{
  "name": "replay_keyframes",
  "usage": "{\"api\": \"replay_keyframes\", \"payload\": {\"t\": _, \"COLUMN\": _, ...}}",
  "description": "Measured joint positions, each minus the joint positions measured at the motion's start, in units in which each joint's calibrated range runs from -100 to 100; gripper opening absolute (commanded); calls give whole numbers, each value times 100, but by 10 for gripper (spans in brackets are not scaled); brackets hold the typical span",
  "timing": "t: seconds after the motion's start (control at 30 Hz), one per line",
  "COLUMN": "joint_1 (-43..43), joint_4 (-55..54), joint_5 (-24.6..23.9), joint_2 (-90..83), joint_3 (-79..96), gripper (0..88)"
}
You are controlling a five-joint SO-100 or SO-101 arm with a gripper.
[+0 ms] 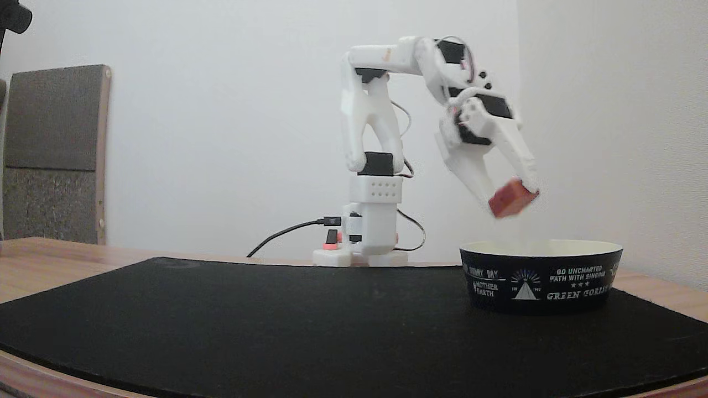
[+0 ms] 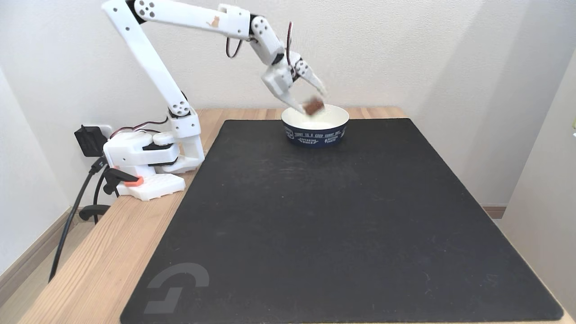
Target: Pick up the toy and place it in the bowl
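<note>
The toy (image 1: 512, 199), a small red block, is up in the air, pinched at the tips of the white gripper (image 1: 514, 194) and tilted a bit. In both fixed views it hangs above the bowl (image 1: 542, 276), clear of the rim, with open air between block and bowl. In a fixed view (image 2: 313, 106) it sits over the back left part of the cream inside, a little blurred.

The fingers are only as far apart as the block is wide, one on each side of it, so the gripper has a real hold on the toy and nothing else.

The bowl (image 2: 315, 132) stands on the black mat (image 2: 342, 216), right up by the mat's far edge and a bit left of its middle in that view, near the wall behind. In the low fixed view it's on the right side, close to the mat's right edge.

The rest of the mat (image 1: 249, 320) is bare, so there's loads of free room toward the front and both sides. The mat lies on a wooden table (image 2: 108, 252), with a strip of wood showing on the left and along the back. The arm's base (image 2: 148, 157) sits on that left strip, just off the mat's far left corner, with black cables (image 2: 72, 216) trailing off the table edge.
</note>
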Motion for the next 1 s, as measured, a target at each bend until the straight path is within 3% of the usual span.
{"api": "replay_keyframes", "payload": {"t": 0.3, "joint_1": 591, "joint_4": -101, "joint_5": 118, "joint_2": -150, "joint_3": 66, "gripper": 288}}
{"api": "replay_keyframes", "payload": {"t": 0.5, "joint_1": 1806, "joint_4": -101, "joint_5": 154, "joint_2": -1316, "joint_3": 718, "gripper": 41}}
{"api": "replay_keyframes", "payload": {"t": 1.0, "joint_1": 2206, "joint_4": -464, "joint_5": 139, "joint_2": -6270, "joint_3": 5744, "gripper": 42}}
